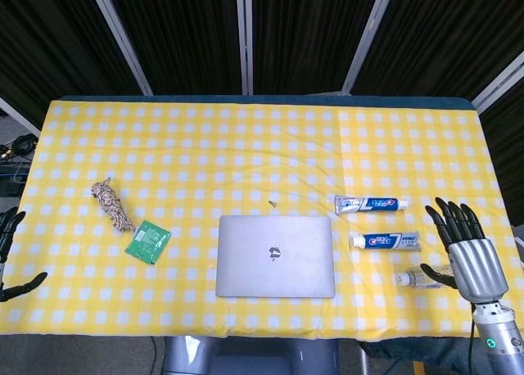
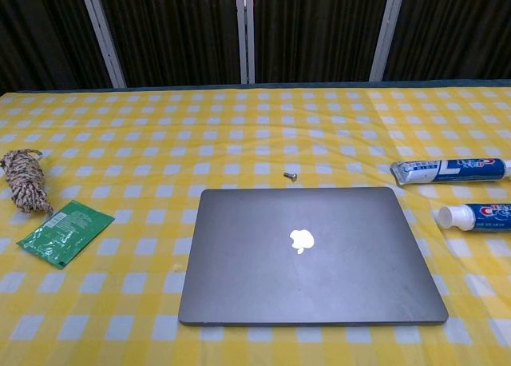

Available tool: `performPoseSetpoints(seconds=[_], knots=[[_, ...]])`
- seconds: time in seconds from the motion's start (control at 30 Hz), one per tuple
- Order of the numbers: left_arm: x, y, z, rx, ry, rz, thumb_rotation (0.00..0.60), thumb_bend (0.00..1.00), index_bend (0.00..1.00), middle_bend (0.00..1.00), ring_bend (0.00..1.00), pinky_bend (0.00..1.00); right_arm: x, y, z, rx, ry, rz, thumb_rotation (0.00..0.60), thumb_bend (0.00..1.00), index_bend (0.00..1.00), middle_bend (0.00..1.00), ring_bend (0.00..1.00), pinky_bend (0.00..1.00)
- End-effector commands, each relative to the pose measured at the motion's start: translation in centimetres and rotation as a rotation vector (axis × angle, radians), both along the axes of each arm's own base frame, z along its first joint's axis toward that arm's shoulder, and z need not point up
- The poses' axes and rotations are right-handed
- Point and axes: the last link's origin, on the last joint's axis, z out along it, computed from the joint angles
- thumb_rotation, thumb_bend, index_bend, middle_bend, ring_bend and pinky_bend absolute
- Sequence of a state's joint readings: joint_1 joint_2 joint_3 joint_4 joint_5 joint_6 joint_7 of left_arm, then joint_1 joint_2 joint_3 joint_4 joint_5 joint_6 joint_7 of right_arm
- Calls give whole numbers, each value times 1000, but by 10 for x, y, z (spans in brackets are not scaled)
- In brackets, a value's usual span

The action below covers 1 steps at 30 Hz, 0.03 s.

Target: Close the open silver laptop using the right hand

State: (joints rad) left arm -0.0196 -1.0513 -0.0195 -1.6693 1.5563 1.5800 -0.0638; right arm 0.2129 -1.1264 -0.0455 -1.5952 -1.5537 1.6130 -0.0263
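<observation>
The silver laptop lies flat on the yellow checked table with its lid down and the logo facing up. My right hand is off to the right of it near the table's right edge, fingers spread, holding nothing. At the far left edge of the head view my left hand shows partly, fingers apart and empty. Neither hand appears in the chest view.
Two toothpaste tubes lie right of the laptop, and a clear bottle lies next to my right hand. A small screw sits just behind the laptop. A green packet and a rope bundle lie at the left.
</observation>
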Motion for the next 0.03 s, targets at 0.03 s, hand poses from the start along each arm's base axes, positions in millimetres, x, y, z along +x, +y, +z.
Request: performPoseSetpoints(seconds=[0.03], knots=[[0, -1, 1, 0, -5, -1, 600, 0, 0, 0, 0, 0, -11, 7, -5, -6, -54, -40, 600, 0, 0, 0, 0, 0]])
